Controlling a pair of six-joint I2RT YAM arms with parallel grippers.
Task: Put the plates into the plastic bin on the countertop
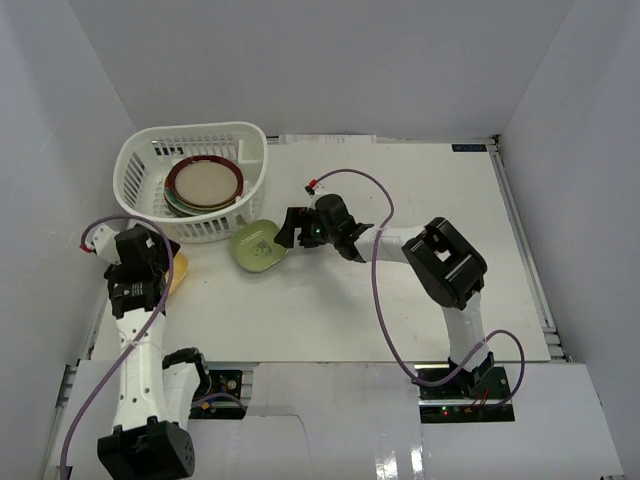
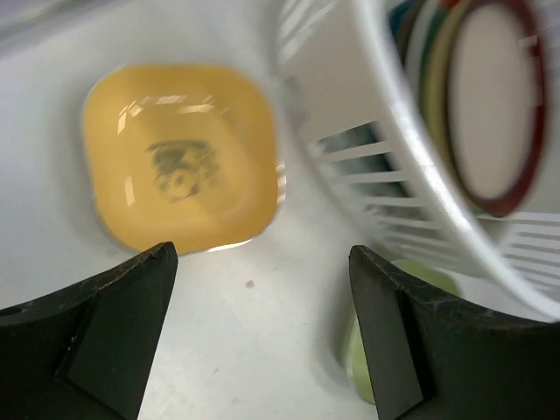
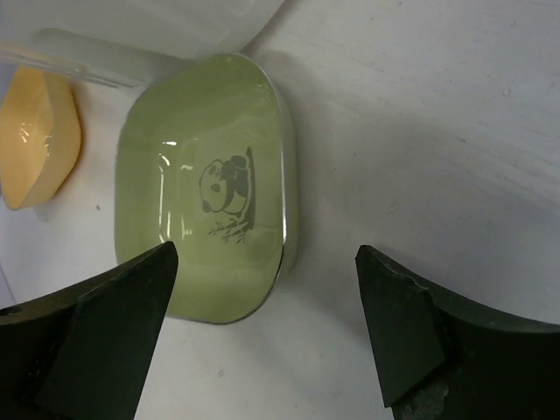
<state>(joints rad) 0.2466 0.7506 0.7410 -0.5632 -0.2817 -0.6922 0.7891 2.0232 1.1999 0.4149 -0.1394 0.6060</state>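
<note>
glossy rounded-square green plate (image 3: pixel 206 219) beside slotted bin (image 1: pixel 203 229)

Both arms are pointing toward the white plastic bin (image 1: pixel 200 130), jaws spread.
The left gripper (image 2: pixel 262 332) is hovering by the bin's near-left corner with its fingers wide apart. The right arm is lying stretched leftward, and the right gripper (image 1: pixel 289 228) is gaping just beside the bin's near-right corner.

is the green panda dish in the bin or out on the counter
Out: the green panda dish lies flat on the countertop, just outside the white bin.
</note>
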